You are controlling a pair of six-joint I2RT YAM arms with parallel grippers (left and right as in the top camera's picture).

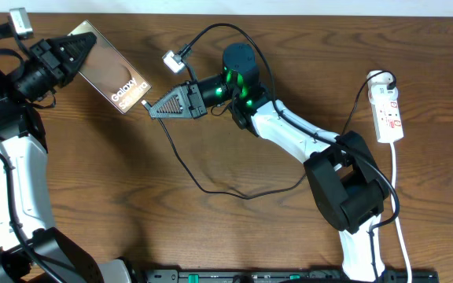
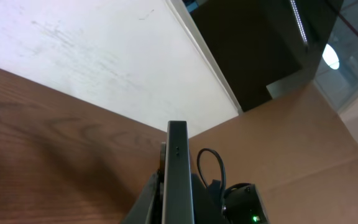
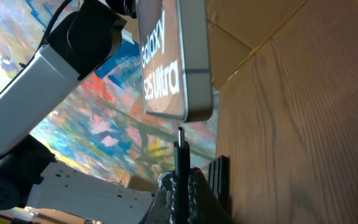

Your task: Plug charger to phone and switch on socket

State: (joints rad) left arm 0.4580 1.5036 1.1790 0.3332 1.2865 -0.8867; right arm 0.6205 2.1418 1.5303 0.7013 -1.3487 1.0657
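The phone (image 1: 113,69) is lifted off the table and tilted, and my left gripper (image 1: 83,49) is shut on its upper end. In the left wrist view its thin edge (image 2: 178,163) stands upright between my fingers. My right gripper (image 1: 152,108) is shut on the charger's black connector tip (image 3: 180,148). The tip points at the phone's bottom edge (image 3: 188,113) with a small gap between them. The charger cable (image 1: 203,187) loops across the table toward the white socket (image 1: 388,112) at the far right, which has a white plug at its top.
The socket's white cord (image 1: 399,208) runs down the right side to the front edge. My right arm's dark elbow (image 1: 348,189) stands between the cable loop and the socket. A white wall (image 2: 92,56) borders the table's far edge.
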